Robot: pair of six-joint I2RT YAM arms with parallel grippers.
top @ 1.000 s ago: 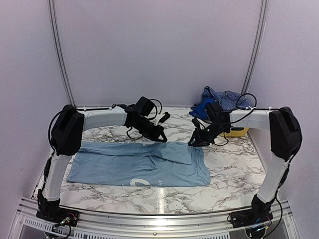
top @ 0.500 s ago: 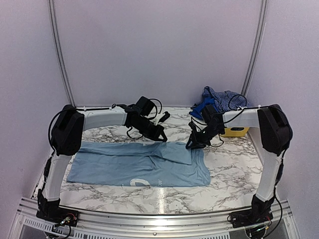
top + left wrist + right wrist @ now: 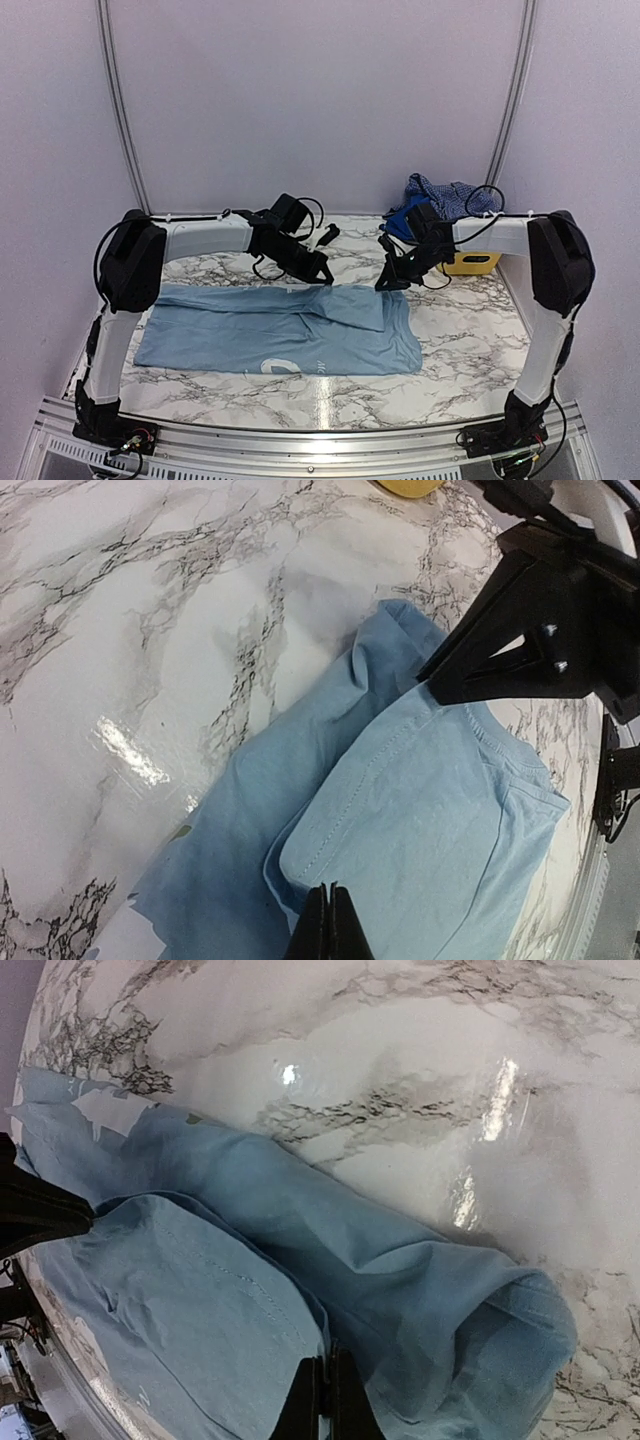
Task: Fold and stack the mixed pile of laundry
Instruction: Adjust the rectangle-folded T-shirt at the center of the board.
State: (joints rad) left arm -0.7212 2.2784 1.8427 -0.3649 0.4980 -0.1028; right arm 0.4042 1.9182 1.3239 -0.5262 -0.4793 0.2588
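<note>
A pale sky-blue T-shirt with white print lies partly folded on the marble table. My left gripper sits at the shirt's far edge, its jaws shut on a folded hem. My right gripper is at the far right corner, jaws shut with a sliver of the same shirt's cloth pinched between them. The left wrist view shows the right gripper's fingers touching the shirt. The rest of the mixed laundry pile, a navy-and-white checked shirt and a royal-blue piece, is heaped at the back right.
A small yellow basket stands at the back right under the heaped clothes. Black cables loop behind the left wrist. Pale walls close in the table at the back and both sides.
The right gripper has closed onto the shirt's edge after a small shift at the corner. The left gripper and the shirt have stayed in place.
</note>
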